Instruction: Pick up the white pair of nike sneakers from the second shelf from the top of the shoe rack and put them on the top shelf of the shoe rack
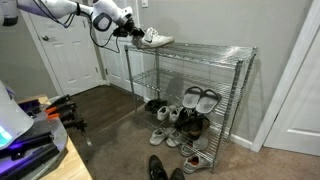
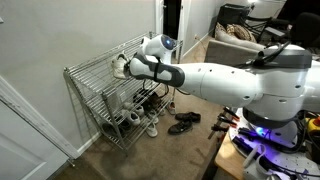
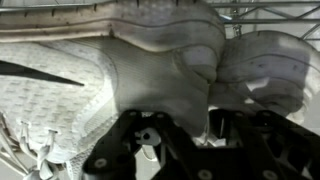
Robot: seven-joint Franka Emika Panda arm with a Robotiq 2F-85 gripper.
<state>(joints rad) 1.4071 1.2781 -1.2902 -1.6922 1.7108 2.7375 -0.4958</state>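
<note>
placing looks like the step in hand, with the lift off the second shelf from the top [image 1: 190,78] judged done. the arm [image 2: 230,85] stretches across to the shoe rack [image 2: 88,105], whose top shelf [image 1: 205,52] lies bare toward the right. at that shelf's left end the white pair of nike sneakers [image 1: 155,39] hangs just over the wire or rests on it; i cannot tell which. in the wrist view the sneakers [image 3: 120,70] fill the frame as two white bodies side by side, and the jaws are clamped on them near the collars, their tips hidden. next, i judge, comes a short level descent until both soles sit on the grid, inboard of the left edge, then spreading the jaws and backing off without snagging a shoe.
</note>
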